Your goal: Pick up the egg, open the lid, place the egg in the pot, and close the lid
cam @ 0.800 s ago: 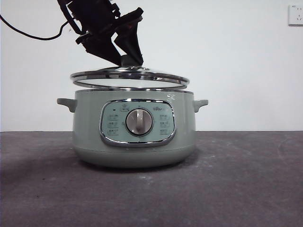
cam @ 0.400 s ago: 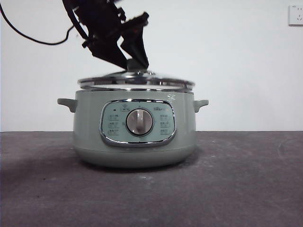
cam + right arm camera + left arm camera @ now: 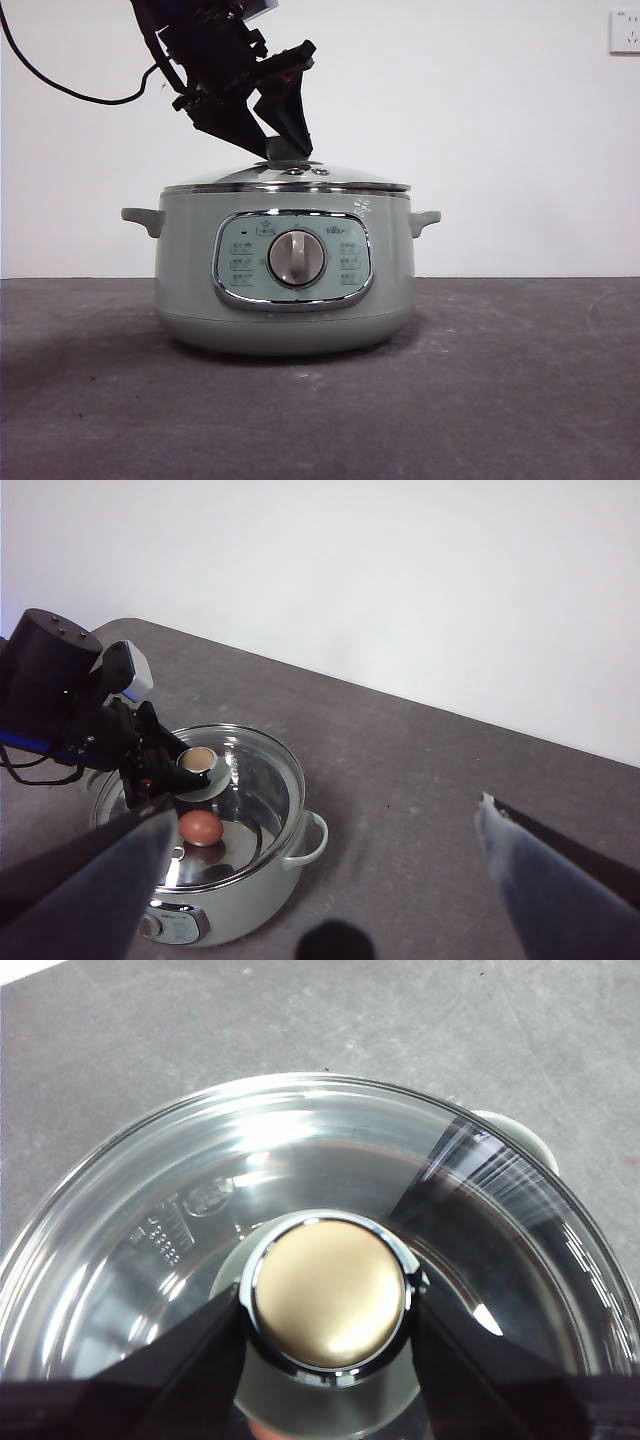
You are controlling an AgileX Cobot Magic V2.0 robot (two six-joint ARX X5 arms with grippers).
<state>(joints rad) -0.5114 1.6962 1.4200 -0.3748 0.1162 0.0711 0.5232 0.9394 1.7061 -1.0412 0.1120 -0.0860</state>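
The pale green pot [image 3: 285, 300] stands on the table with its control panel and dial facing the front view. The glass lid [image 3: 285, 180] sits flat on the pot's rim. My left gripper [image 3: 276, 148] comes down from the upper left and is shut on the lid's knob [image 3: 330, 1293]. In the right wrist view the reddish-brown egg [image 3: 201, 827] lies inside the pot [image 3: 250, 900], seen through the lid [image 3: 255, 775]. My right gripper [image 3: 328, 808] is open and empty, high above the table and apart from the pot.
The dark grey table [image 3: 500, 380] stretches around the pot. A white wall stands behind, with a socket [image 3: 624, 30] at the upper right. A black cable [image 3: 60, 85] hangs from the left arm.
The lid, held tilted above the pot's rim a second ago, has come down and now rests flat on the rim. The left gripper still holds the knob.
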